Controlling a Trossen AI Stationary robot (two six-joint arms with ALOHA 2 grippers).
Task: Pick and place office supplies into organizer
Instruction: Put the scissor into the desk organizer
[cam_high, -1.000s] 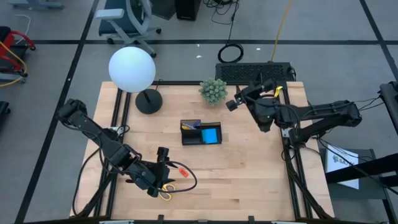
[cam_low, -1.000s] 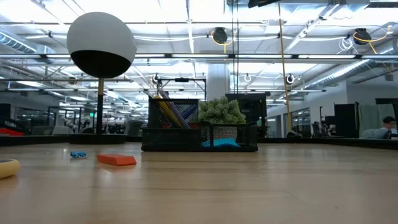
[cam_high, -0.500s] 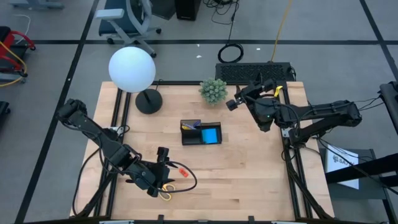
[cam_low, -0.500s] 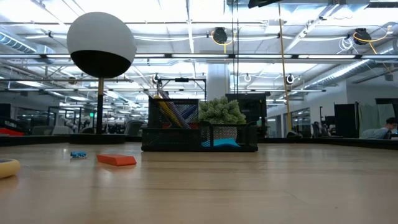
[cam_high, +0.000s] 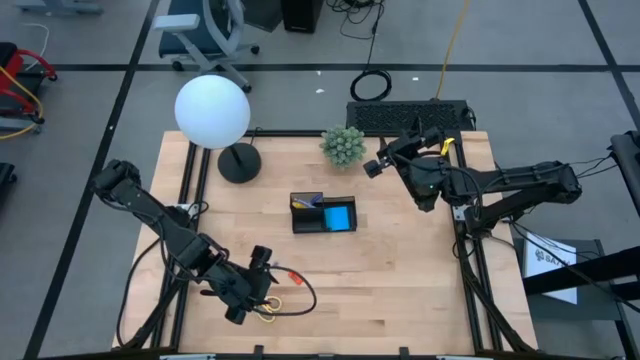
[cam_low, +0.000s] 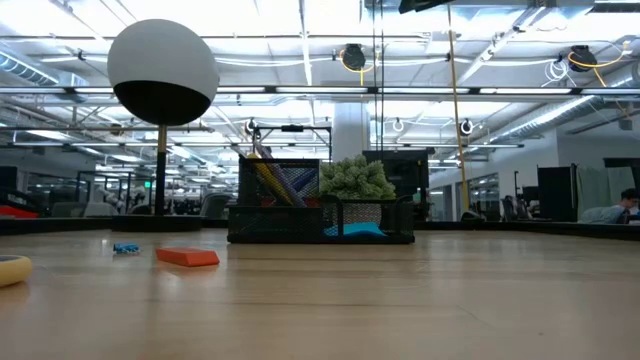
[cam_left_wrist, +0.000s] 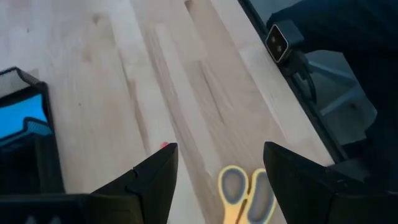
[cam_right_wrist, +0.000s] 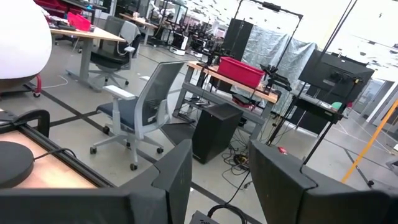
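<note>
We judge the step in hand to be the approach to the yellow-handled scissors (cam_left_wrist: 247, 194): our left gripper (cam_high: 262, 272) hangs low over the near part of the worktop (cam_high: 400, 290) with its fingers (cam_left_wrist: 155, 177) apart and nothing between them, and the left wrist view shows the two yellow handle loops lying on the wood just ahead of the gap, closer to one finger than the other. The next move, as we read it, calls for coming down so that the handles sit squarely between the fingers, closing on them, and then carrying them to the organizer (cam_high: 323, 214), which stands well beyond the fingertips toward the middle of the worktop. Our right gripper (cam_high: 372, 167) waits raised at the far edge, near the green plant ball (cam_high: 343, 144), its fingers (cam_right_wrist: 171, 177) apart and holding nothing. The high view alone shows both arms together, and the blue sticky-note pad (cam_high: 339, 217) already lying in one organizer compartment. The low view shows no more of either arm than the right gripper's tip, but it does show slim pens (cam_low: 268, 180) standing upright in the organizer's taller section, plus a flat red piece (cam_low: 187, 257) and a tiny blue piece (cam_low: 126, 248) lying loose on the wood, well apart from the tray. Only the left wrist view shows how the scissors handles lie relative to the fingers.
</note>
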